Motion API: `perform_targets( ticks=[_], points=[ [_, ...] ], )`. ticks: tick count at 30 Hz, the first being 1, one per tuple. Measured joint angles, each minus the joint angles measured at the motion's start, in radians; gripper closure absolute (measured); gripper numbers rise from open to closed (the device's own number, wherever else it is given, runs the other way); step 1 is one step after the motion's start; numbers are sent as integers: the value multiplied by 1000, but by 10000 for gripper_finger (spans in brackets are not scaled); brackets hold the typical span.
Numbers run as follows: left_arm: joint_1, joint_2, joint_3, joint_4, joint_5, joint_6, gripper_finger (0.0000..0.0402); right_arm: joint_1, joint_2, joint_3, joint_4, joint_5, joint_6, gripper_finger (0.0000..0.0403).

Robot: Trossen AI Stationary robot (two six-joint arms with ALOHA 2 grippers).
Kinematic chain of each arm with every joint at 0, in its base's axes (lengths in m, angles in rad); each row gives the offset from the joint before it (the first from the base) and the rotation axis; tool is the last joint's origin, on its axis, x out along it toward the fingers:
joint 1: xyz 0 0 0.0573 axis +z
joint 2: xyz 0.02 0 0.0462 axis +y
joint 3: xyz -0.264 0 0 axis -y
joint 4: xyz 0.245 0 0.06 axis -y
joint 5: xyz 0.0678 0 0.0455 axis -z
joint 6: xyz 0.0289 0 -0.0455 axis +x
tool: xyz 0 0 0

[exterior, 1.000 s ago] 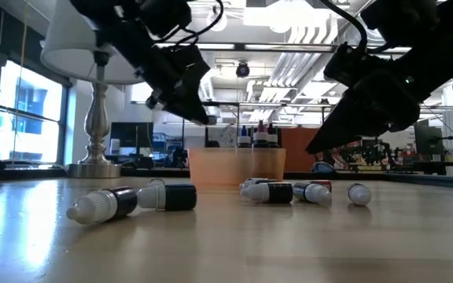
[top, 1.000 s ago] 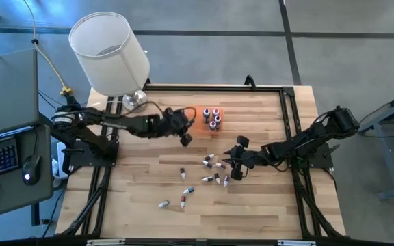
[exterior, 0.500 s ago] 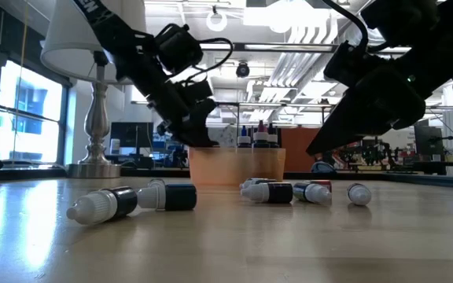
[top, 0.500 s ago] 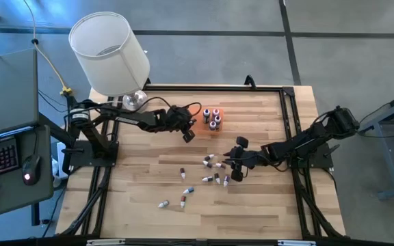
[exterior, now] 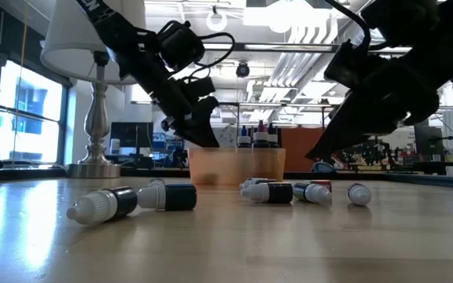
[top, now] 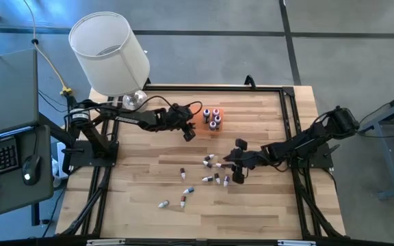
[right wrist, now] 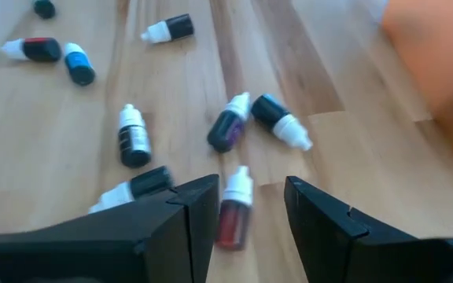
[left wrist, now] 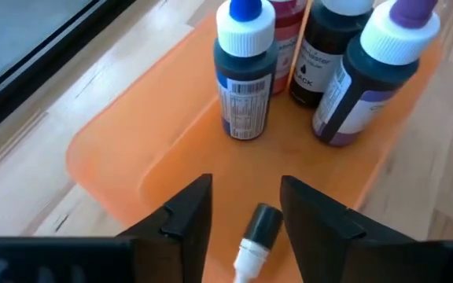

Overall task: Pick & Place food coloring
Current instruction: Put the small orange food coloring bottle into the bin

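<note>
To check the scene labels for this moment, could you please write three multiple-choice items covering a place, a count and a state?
1. Where is the left gripper?
A. Over the orange tray
B. Over the lamp
C. At the table's front edge

2. How many bottles stand upright in the orange tray in the left wrist view?
A. Two
B. Four
C. Seven

3. What state is the right gripper in?
A. Open, holding nothing
B. Shut on a bottle
C. Shut on the tray

Answers:
1 A: its wrist view looks straight into the tray.
2 B: blue-capped, red, black and purple-capped bottles stand there, and a fifth lies flat.
3 A: its fingers are apart above the loose bottles on the table.
</note>
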Motion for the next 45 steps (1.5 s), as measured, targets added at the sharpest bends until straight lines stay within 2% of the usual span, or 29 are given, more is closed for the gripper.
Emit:
perform_targets(
  ticks=[6, 17, 24, 28, 32, 35, 38, 41, 43, 45],
  points=[
    [0, -112, 3, -43, 5, -5, 250, 0, 39, 0, -1, -3, 38, 263],
    [0, -369, 1, -252, 53, -6, 250, 1, 190, 3, 71, 6, 74, 263],
    [0, -478, 1, -368, 54, -27, 250, -13, 202, 4, 94, -4, 46, 264],
    [0, -531, 1, -439, 79, -29, 250, -13, 204, 2, 103, 1, 38, 284],
    [0, -585, 1, -508, 102, -29, 250, -25, 204, 1, 118, 1, 37, 322],
    [0, -620, 1, -540, 101, -29, 250, -34, 203, 2, 185, -5, 25, 340],
    [0, -653, 1, -550, 101, -29, 250, -36, 194, 48, 286, 3, -43, 337],
    [0, -673, 1, -549, 101, -28, 250, -36, 193, 149, 292, 95, -160, 323],
    [0, -678, 1, -540, 101, -26, 250, -49, 193, 253, 216, 153, -263, 321],
    [0, -677, 1, -538, 101, -13, 250, -69, 192, 380, 55, 169, -385, 323]
  ],
)
